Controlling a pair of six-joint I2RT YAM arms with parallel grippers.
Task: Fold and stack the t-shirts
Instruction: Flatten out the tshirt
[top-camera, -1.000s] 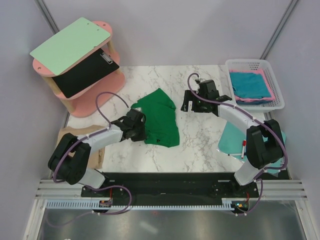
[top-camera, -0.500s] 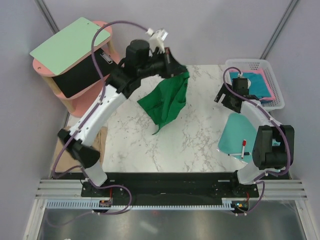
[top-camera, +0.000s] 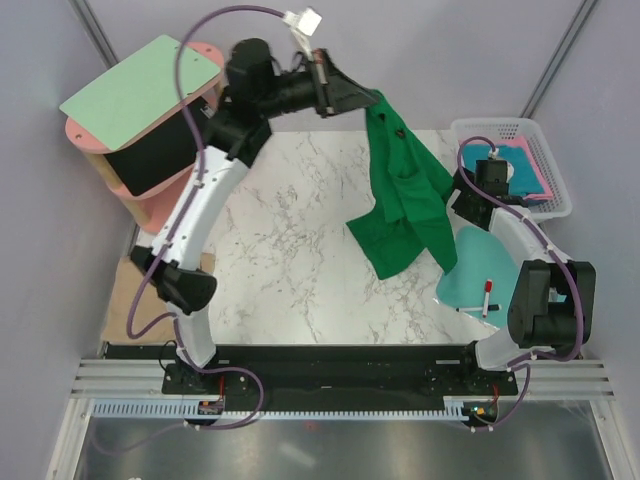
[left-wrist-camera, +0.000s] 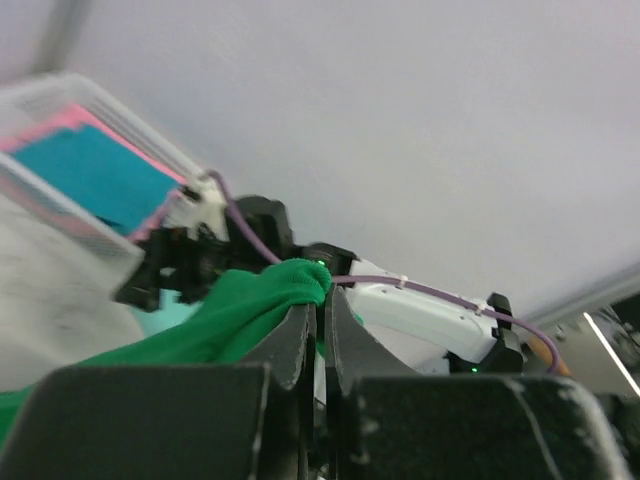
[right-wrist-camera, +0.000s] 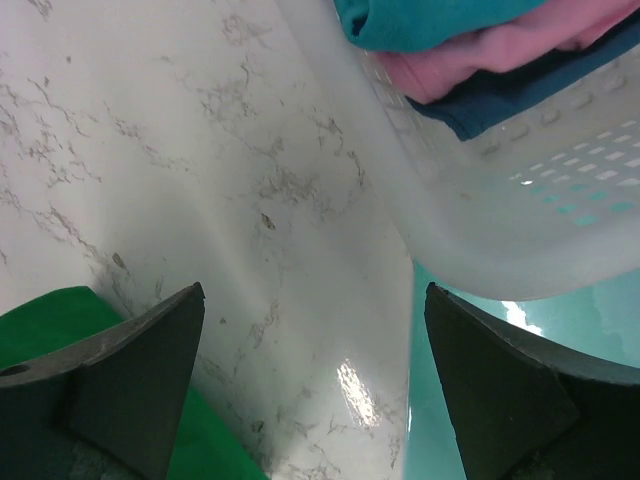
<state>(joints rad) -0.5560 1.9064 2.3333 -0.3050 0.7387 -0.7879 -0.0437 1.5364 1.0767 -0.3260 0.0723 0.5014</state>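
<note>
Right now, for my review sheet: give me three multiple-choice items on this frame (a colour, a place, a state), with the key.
1. Which shirts show in the basket?
A. a teal shirt and a pink shirt
B. a tan one and a green one
C. a red one and a yellow one

2. Where is the green shirt?
A. flat on the table
B. hanging from the left claw
C. folded in the basket

3. How is the right claw?
A. open, empty
B. shut on the green shirt
C. shut on the basket

Key:
1 A: both colours lie above the basket's wall.
2 B: the shut claw pinches the cloth, which dangles above the table.
3 A: its fingers stand wide apart, gripping nothing.
</note>
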